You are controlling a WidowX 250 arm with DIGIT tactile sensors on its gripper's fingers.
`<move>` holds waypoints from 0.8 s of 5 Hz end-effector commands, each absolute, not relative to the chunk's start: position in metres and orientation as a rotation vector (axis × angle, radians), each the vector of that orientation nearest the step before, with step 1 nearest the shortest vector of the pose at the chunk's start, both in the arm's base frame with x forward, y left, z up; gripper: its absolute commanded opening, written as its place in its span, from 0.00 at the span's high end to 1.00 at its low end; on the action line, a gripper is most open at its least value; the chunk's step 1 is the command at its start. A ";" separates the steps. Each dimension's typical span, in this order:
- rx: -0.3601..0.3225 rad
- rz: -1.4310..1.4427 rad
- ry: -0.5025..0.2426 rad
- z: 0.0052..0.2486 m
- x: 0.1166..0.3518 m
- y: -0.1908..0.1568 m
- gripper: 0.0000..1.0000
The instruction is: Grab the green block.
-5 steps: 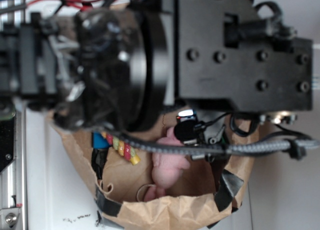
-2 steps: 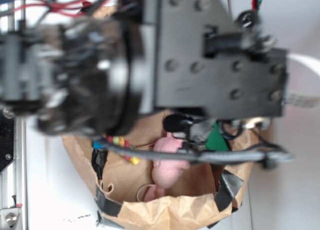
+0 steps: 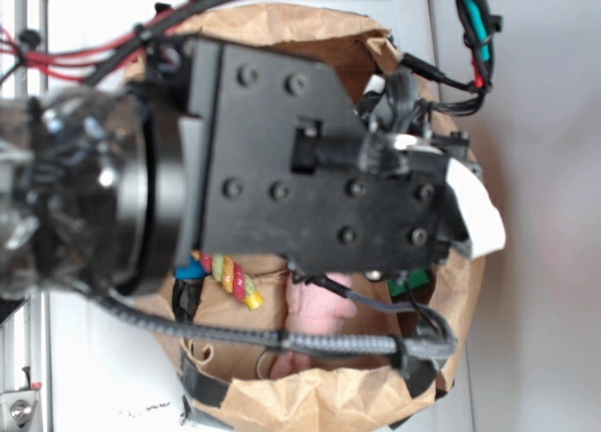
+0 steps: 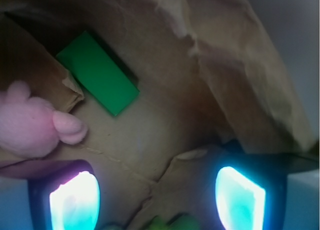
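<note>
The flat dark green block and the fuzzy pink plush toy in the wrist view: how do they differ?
The flat dark green block has straight edges and smooth plain faces; the fuzzy pink plush toy is rounded and soft-looking. The block shows whole, while the toy is cut off by the picture's left edge. Both lie on the crumpled brown paper.

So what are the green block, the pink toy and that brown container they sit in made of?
The green block looks like hard plastic or painted wood: flat, smooth faces and crisp edges. The pink toy seems to be plush fabric, fuzzy and soft-edged. The container looks like a brown paper bag, matte and heavily creased.
</note>
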State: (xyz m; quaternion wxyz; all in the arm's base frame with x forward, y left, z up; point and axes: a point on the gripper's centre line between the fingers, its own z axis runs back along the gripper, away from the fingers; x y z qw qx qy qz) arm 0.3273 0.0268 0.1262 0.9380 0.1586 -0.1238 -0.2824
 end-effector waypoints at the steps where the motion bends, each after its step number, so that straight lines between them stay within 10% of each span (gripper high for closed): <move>1: 0.048 -0.930 -0.236 0.149 0.333 0.040 0.00; 4: 0.085 -1.017 -0.205 0.140 0.323 0.034 0.00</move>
